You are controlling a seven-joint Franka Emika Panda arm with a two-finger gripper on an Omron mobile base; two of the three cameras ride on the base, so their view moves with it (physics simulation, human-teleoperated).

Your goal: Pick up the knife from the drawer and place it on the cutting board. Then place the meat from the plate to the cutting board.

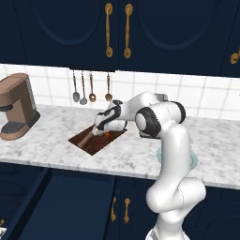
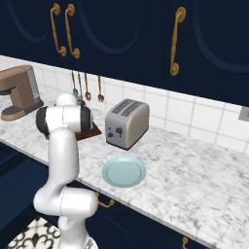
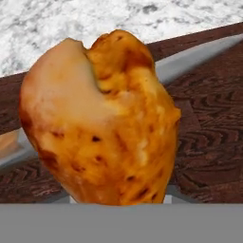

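The orange-brown meat looms close in the hand view, and my gripper seems shut on it, its fingertips hidden behind it. In the left base view the meat is a small orange spot just over the dark reddish-brown cutting board. The knife lies on the board; its grey blade passes behind the meat and its tan handle is at the left edge. The pale blue-green plate has nothing on it. The navy drawer stands pulled out below the counter.
A silver toaster stands to the right of the board, behind the plate. A brown coffee machine sits at the counter's left end. Brass-handled utensils hang on the tiled wall behind the board. The open drawer juts out to the left of the base.
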